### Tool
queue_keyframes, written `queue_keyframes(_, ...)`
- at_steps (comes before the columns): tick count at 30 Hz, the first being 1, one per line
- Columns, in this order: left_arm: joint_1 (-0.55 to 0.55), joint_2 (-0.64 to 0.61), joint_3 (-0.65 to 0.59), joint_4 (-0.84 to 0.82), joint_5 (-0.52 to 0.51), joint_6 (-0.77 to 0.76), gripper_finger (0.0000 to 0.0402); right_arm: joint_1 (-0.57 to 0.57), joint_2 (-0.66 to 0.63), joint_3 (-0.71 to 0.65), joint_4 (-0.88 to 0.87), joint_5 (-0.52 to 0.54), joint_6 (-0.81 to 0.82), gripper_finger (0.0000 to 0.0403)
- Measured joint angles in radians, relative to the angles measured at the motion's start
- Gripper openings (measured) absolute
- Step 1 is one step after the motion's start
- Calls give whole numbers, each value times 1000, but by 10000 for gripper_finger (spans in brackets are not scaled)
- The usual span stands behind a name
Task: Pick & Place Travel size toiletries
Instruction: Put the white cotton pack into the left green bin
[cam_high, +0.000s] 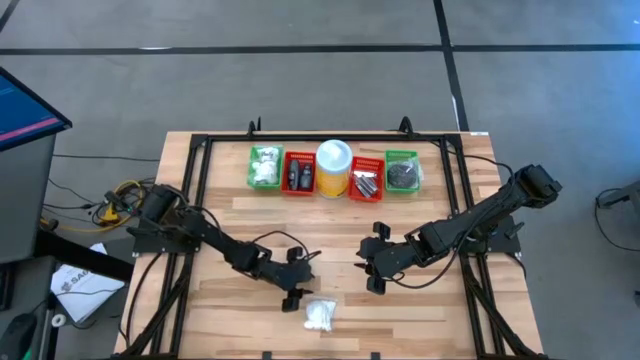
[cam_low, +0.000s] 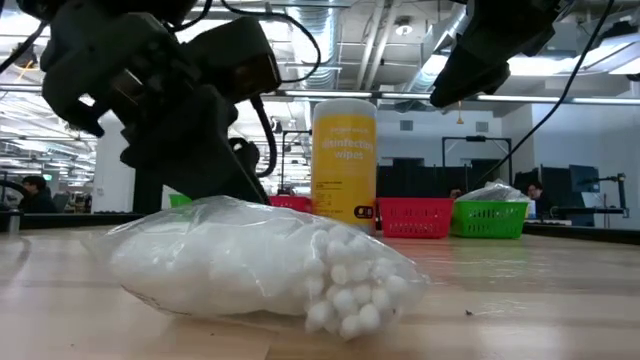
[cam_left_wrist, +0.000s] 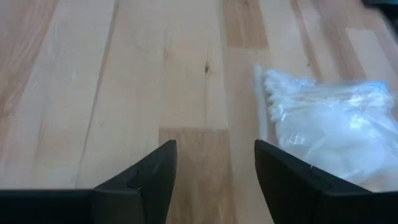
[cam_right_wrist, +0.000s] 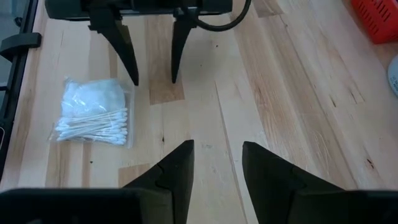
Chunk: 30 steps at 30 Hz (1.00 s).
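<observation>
One clear bag (cam_high: 320, 315) of cotton swabs and white puffs lies loose on the tabletop (cam_high: 420, 315), near edge, about centre. It is flat on the wood, nothing holding it. The low view shows it up close (cam_low: 265, 268), swab tips bunched at one end.

Left gripper (cam_high: 297, 292) sits just beside the bag, to its far-left, low over the wood. Jaws are parted with nothing between them; the left wrist view shows bare wood in the gap and the bag (cam_left_wrist: 329, 134) off to one side, not between the fingers (cam_left_wrist: 146, 180). So no grasp yet, and the gripper looks not yet lined up on the bag.

Right gripper (cam_high: 375, 272) hangs right of centre, well apart from the bag, jaws parted and empty. It looks to be waiting. Its wrist view shows the bag (cam_right_wrist: 93, 112) and the left gripper (cam_right_wrist: 154, 65) ahead.

Far side: a row of baskets. Left green basket (cam_high: 265, 167) holds white bundles, red basket (cam_high: 299, 172) dark pieces, then a yellow canister (cam_high: 333, 168), another red basket (cam_high: 365, 180) with greyish bits, right green basket (cam_high: 402, 172) with dark stuff.

Judgement: most items look already sorted into baskets. This bag seems the only one left on the wood. Left to do: close on it, lift, carry to the far row, likely the left green basket with the other white bundles, release.
</observation>
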Motion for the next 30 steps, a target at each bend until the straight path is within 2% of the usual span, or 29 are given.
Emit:
queue_keyframes(8, -23, -13, 0, -2, 64, 7, 198, 0, 0, 0, 0, 0, 0, 127)
queue_keyframes(20, -41, -5, -1, -13, 85, 7, 197, 0, 0, 0, 1, 0, 0, 127)
queue_keyframes(30, -43, -5, -33, -7, 121, -9, 173, 0, 0, 0, 1, 0, 0, 127)
